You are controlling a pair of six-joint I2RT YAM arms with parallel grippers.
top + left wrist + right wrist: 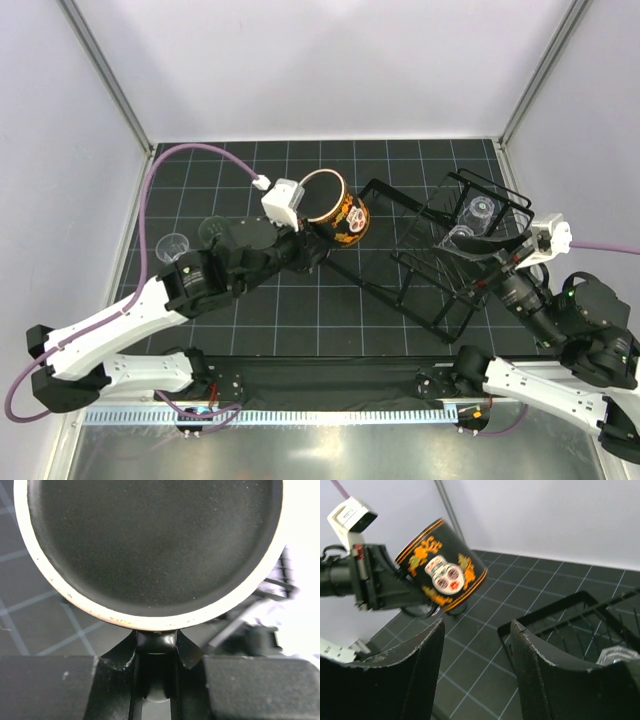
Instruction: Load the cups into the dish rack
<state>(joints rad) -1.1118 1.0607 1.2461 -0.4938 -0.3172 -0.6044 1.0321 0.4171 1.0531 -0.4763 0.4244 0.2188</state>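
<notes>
My left gripper (316,232) is shut on the handle of the mug (336,206), black with a colourful skull print and a red inside. It holds the mug tilted above the mat, left of the black wire dish rack (440,262). In the left wrist view the mug's round base (150,545) fills the frame above the left gripper (156,636). My right gripper (478,248) is open and empty over the rack. Two clear cups (482,210) (462,236) sit in the rack. Two more clear cups (172,247) (212,231) stand on the mat at the left.
The right wrist view shows the mug (442,565), the open right gripper (477,630), the rack's near corner (560,611) and one clear cup (616,656). White walls enclose the black gridded mat (330,300) on three sides.
</notes>
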